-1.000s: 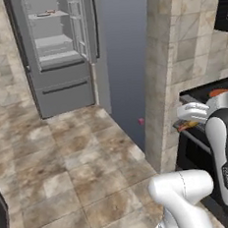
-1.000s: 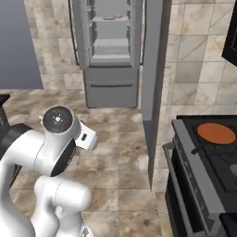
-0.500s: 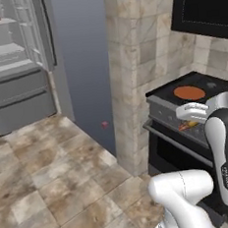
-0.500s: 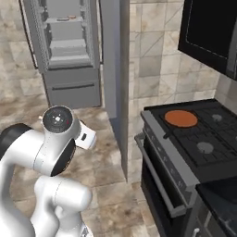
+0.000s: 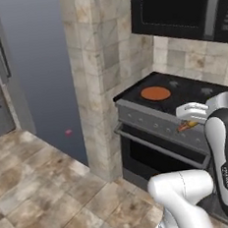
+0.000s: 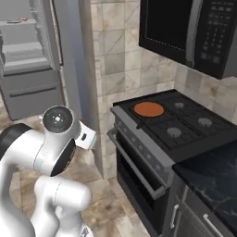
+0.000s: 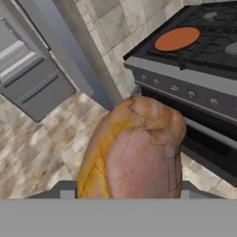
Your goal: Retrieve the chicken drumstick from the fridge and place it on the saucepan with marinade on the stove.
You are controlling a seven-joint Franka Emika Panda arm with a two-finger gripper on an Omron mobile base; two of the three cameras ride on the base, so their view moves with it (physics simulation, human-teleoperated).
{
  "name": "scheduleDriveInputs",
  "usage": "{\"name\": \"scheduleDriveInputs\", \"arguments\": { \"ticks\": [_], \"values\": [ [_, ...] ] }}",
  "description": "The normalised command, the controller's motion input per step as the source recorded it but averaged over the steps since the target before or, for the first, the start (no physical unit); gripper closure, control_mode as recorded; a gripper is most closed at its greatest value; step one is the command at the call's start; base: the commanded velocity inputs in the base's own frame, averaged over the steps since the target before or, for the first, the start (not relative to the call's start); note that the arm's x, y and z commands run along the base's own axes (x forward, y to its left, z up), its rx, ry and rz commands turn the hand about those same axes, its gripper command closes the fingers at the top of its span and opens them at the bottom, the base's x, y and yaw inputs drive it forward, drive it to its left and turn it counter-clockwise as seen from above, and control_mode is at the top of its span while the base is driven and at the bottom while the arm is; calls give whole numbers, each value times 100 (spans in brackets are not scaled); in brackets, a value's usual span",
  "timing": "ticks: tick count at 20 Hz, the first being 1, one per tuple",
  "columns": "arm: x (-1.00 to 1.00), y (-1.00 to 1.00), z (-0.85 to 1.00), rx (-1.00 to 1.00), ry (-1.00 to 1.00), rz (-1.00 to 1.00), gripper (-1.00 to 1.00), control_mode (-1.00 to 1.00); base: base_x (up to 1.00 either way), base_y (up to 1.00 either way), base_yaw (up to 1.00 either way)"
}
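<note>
**While the load is carried: transfer from fridge to stove**

While the tall grey French-door fridge (image 6: 32,69) stands open at the left, the step in hand is judged to be the carry. The yellow-tan, orange-tinted chicken drumstick (image 7: 134,152) sits clamped in the fingers (image 5: 188,124), in front of the oven face and below cooktop level.

Left to right, the tiled pillar (image 5: 101,63) separates the fridge from the black cooktop stove with grey knob strip (image 6: 185,125). The shallow dark saucepan with its flat orange-brown marinade disc (image 6: 148,109) rests on the near-left burner.

Next move, as judged: raise the drumstick above the front strip, advance over the disc, then release.

View differences:
- Left base view: gripper and drumstick tip against the oven.
- Right base view: fridge shelves and all burners.
- Hand view: drumstick surface close up, saucepan handle (image 7: 179,59) pointing forward.
</note>
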Motion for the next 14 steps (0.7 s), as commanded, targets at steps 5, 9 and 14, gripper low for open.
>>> {"name": "scheduleDriveInputs", "arguments": {
  "ticks": [5, 9, 14],
  "values": [
    [0, 0, 0, 0, 0, 0, 100, 100, 37, 0, -45],
    [0, 0, 0, 0, 0, 0, 100, 100, 41, 4, -49],
    [0, 0, 0, 0, 0, 0, 100, 100, 44, 22, -50]
  ]
}}
